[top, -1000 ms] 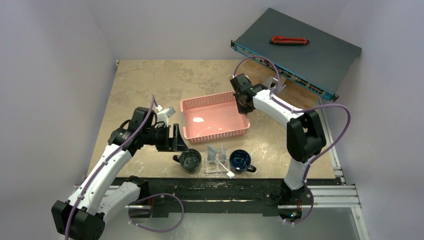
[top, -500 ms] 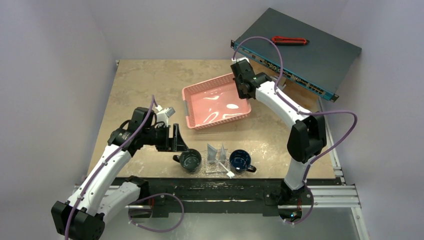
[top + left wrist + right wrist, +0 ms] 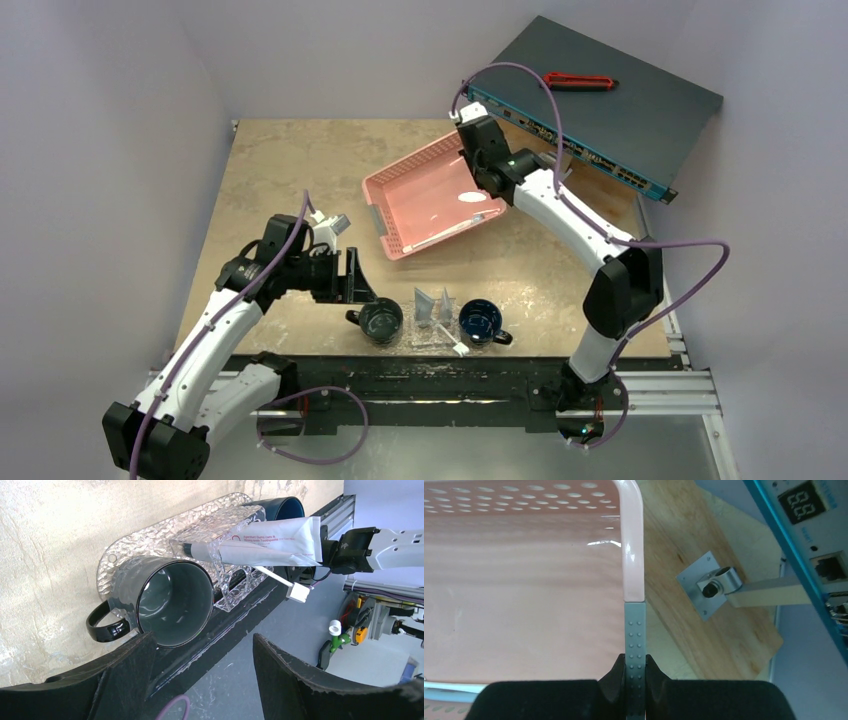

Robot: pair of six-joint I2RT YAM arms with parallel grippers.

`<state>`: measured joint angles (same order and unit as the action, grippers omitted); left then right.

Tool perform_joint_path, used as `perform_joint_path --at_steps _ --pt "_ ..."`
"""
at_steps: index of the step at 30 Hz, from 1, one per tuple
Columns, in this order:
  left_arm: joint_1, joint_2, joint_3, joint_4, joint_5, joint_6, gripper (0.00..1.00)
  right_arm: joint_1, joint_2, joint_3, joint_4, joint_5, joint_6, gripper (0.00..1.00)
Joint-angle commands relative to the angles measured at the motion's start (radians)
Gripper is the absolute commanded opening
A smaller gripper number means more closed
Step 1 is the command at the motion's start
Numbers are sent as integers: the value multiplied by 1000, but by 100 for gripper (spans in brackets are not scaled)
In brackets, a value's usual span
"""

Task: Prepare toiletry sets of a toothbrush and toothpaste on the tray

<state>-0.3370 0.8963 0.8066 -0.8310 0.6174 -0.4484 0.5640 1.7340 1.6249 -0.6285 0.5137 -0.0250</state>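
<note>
From the top view, locate the right tool (image 3: 483, 170) at 1 o'clock, clamped on the far end rim of the pink basket (image 3: 420, 200), tilted. Find the left tool (image 3: 357, 280) at 8 o'clock, jaws wide, holding nothing. Note the tray (image 3: 420, 340) at 6 o'clock on the counter (image 3: 290, 170), carrying a grey mug (image 3: 381, 320), a blue mug (image 3: 481, 320), the toothpaste (image 3: 432, 305) between them and the toothbrush (image 3: 452, 345) at the near edge. From the left wrist view, confirm open, empty jaws just short of the grey mug, toothpaste at 1 o'clock. From the right wrist view, confirm fingers (image 3: 611, 675) pinched on the basket's grey handle strip.
</note>
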Motion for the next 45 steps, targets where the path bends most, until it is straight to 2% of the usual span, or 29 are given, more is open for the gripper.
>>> perform_joint_path --at_steps 1,12,26,33,38,45 --pt "-6 -7 20 23 17 27 69 31 -30 72 79 109 -126 0" --pt "-7 -8 20 24 22 28 69 102 -13 114 147 234 -388 0" --pt "-6 -11 20 25 23 28 69 214 -16 93 157 188 -757 0" --pt "-6 -12 20 25 25 27 69 239 -12 99 169 236 -948 0" --pt "-7 -16 20 25 24 28 69 257 -33 47 217 227 -1097 0" --pt "-6 -18 20 25 23 28 69 279 -32 -14 217 158 -1221 0"
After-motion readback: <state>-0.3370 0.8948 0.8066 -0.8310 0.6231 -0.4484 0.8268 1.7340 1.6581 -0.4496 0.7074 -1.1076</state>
